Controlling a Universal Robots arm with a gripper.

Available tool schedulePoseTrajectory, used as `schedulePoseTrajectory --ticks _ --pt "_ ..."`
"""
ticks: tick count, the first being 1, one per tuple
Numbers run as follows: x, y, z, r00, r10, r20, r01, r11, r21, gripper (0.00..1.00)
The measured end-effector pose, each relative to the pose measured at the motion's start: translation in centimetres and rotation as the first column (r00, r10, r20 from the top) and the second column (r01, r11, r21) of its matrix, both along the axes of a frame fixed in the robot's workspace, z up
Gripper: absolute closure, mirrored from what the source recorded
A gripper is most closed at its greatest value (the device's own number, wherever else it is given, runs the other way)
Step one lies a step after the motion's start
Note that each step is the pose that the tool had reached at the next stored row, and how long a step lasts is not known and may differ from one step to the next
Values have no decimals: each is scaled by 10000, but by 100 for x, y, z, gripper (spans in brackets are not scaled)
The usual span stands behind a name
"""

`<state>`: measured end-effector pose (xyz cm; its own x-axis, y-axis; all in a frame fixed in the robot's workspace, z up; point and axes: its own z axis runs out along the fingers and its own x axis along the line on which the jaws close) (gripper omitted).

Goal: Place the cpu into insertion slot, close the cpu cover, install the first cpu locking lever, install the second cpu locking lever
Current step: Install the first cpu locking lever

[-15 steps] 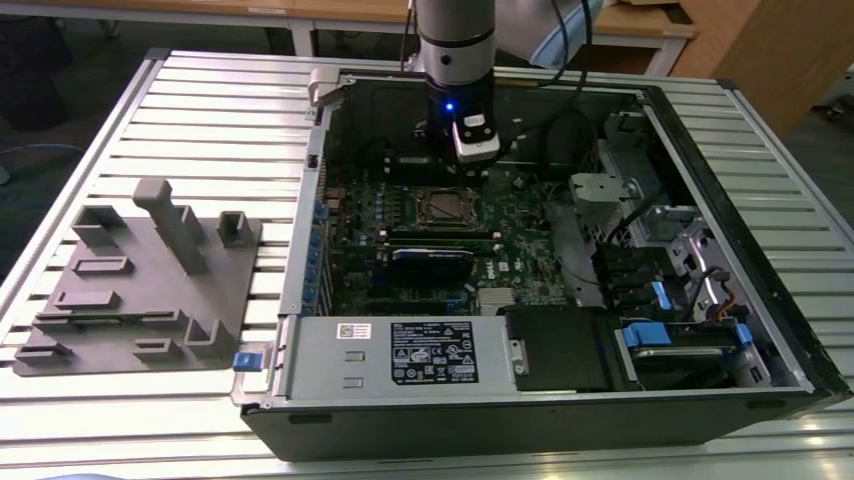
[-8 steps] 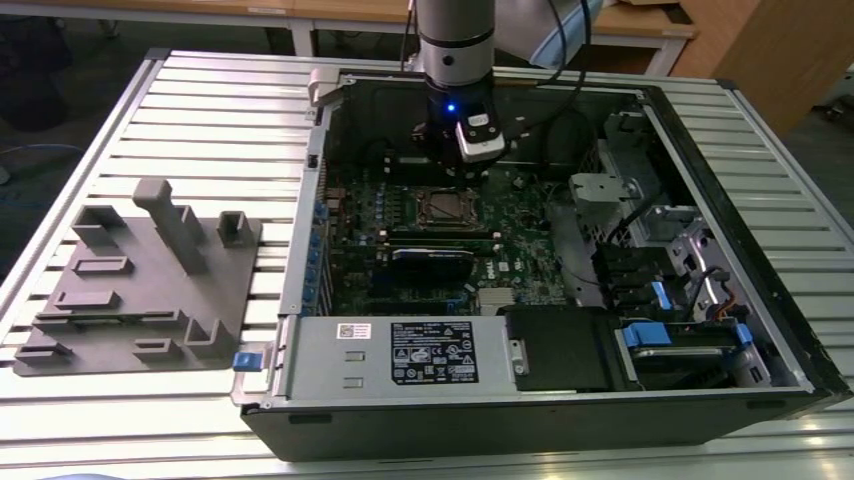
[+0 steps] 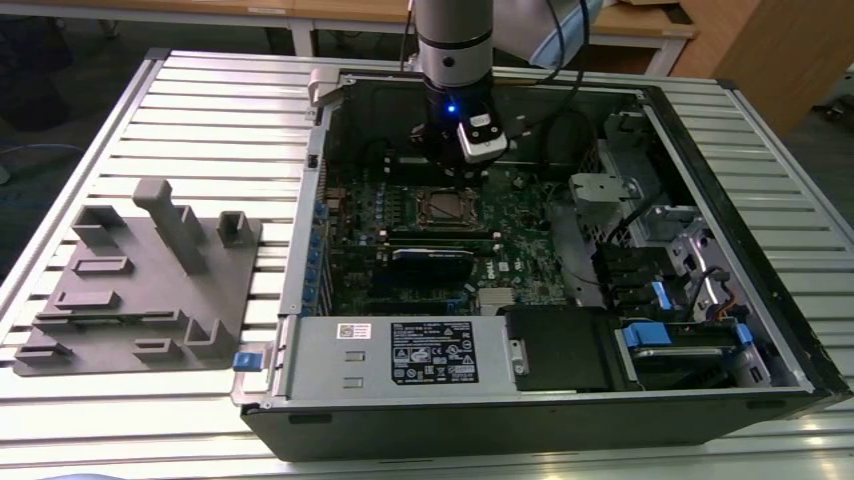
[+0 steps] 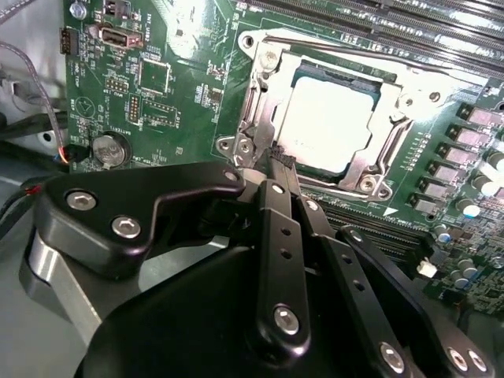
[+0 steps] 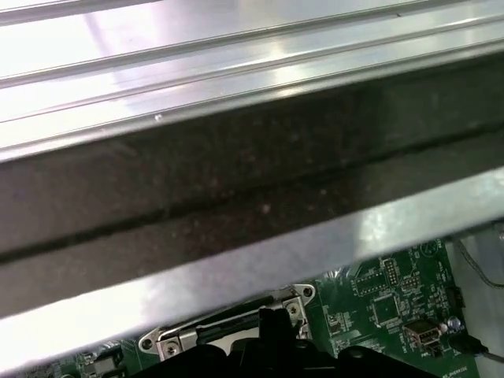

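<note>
The robot arm [image 3: 454, 40] is reaching down into the open computer case [image 3: 534, 400], which is lying on a ribbed metal table [image 3: 200, 110]. In the exterior view, the gripper [image 3: 461, 165] is hanging just above the green circuit board [image 3: 521, 235], at about one o'clock from the insertion slot [image 3: 442, 206].

In the second wrist view, the gripper [image 4: 282, 161] is showing its black fingers [image 4: 272, 228] squeezed tight together, with nothing held between them. Their tip is sitting right beside the corner of the insertion slot [image 4: 260, 118], at about seven o'clock from the cpu [image 4: 331, 118]. The cpu is lying flat inside the slot, with its silver-grey top facing up. The cpu cover [image 4: 394, 83] is lying down around the cpu like a shiny frame, so the chip is peeking through its square window.

In the first wrist view, the case wall [image 5: 236, 197] is stretching across as a dark band between shiny metal edges, and a bit of the slot's silver frame [image 5: 228, 327] is peeking out beside the gripper's tip [image 5: 274, 319].

In the exterior view, a grey plastic holder [image 3: 140, 280] is sitting on the table at nine o'clock from the case, well apart from the gripper.
</note>
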<state>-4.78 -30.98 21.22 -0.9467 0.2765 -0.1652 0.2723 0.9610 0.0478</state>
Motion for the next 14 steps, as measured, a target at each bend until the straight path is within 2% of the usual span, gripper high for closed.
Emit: schedulePoseTrajectory --ticks 1,2,8,9,14 --pt "-1 0 -1 10000 2 -26 -2 10000 1 89" --pt "-1 0 -3 9999 9 -102 -8 10000 2 89" --pt "-1 0 -15 9967 108 -802 -107 9999 9 89" --pt "-1 0 -17 9960 123 -887 -123 9999 12 89" --pt "-1 0 -17 9959 126 -897 -125 9999 11 89"
